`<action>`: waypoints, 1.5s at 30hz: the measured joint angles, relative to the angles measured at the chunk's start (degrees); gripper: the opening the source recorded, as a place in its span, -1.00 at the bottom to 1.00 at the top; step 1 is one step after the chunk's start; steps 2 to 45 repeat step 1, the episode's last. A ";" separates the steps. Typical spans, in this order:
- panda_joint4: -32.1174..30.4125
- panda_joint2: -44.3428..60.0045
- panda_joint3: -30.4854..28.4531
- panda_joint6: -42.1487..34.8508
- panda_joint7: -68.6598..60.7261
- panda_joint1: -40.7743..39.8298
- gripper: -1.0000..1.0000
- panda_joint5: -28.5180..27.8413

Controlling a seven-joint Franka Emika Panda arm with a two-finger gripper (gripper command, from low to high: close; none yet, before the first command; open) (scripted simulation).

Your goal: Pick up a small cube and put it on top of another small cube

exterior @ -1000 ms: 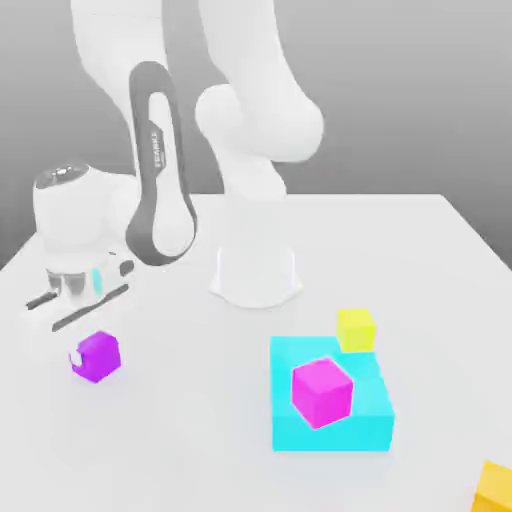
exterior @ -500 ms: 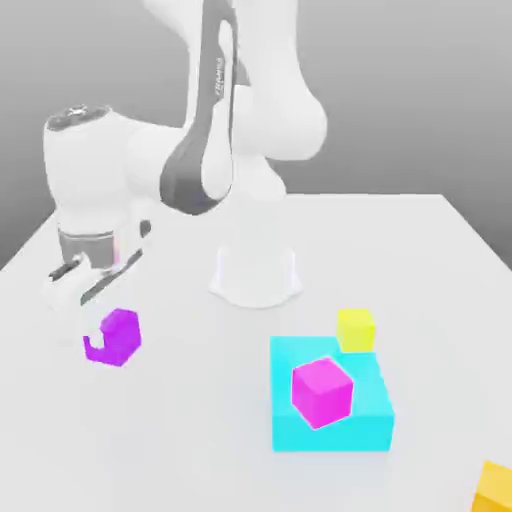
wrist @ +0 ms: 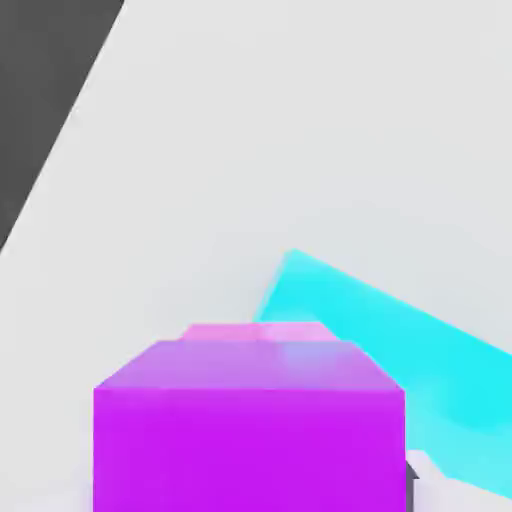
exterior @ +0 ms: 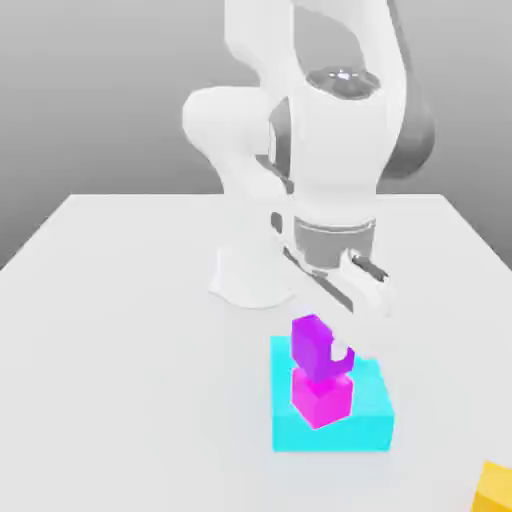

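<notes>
Violet matte cube (exterior: 311, 347) is starring here! Pale flat table (exterior: 150, 350) is spreading beneath the white robot pincer (exterior: 331, 342), wide cyan block (exterior: 360, 430) is lying below it, magenta plain cube (exterior: 322, 398) is sitting directly under the violet one, right at the pincer; whether it's gripping or open, I'm not telling for sure.

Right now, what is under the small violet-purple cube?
The small pinkish-magenta cube, seen below the violet-purple cube. Its top is mostly covered, so full contact can't be confirmed.

Upper cube (exterior: 310, 348) over lower cube (exterior: 322, 400), contact unclear; lower cube on block (exterior: 330, 434), block on tbl (exterior: 130, 400); 3rd cube (exterior: 494, 492) nearer cam, the exterior view's right.
</notes>
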 joint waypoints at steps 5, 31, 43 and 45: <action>0.00 0.00 0.00 0.00 0.00 0.00 1.00 0.00; 0.00 0.00 0.00 0.00 0.00 0.00 1.00 0.00; 0.00 0.00 0.00 0.00 0.00 0.00 1.00 0.00; 0.00 0.00 0.00 0.00 0.00 0.00 1.00 0.00</action>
